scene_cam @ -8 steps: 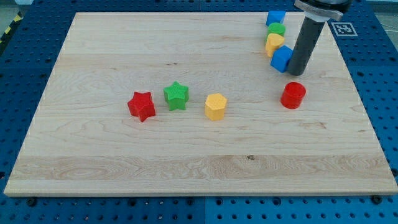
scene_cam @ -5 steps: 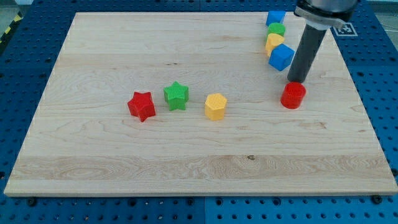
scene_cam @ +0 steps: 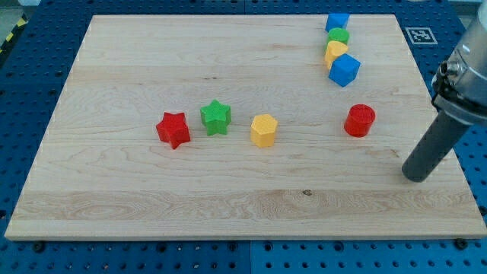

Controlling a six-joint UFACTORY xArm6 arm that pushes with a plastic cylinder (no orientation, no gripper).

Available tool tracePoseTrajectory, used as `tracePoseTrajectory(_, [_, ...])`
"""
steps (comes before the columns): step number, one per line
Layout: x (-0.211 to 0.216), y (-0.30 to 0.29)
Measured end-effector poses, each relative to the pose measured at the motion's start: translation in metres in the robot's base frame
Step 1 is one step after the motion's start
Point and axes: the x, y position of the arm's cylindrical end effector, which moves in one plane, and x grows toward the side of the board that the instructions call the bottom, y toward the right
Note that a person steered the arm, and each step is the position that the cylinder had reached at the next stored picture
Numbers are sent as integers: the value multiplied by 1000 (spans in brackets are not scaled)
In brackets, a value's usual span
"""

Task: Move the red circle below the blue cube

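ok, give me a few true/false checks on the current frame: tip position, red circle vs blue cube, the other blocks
1. My tip touches the red circle. False: it is apart from it, toward the view's lower right.
2. The red circle lies below the blue cube in the view, slightly to the right. True.
3. The green star sits between the red star and the yellow hexagon-like block. True.
4. The red circle touches the blue cube. False: bare board shows between them.
5. A second blue block sits at the view's top of the right-hand column. True.
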Motion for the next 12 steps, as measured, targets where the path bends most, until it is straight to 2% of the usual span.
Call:
tracePoseTrajectory(2, [-9, -14])
tracePoseTrajectory(4, [-46, -14])
tracePoseTrajectory(7, [-47, -47])
tracePoseTrajectory(12, [-114, -47])
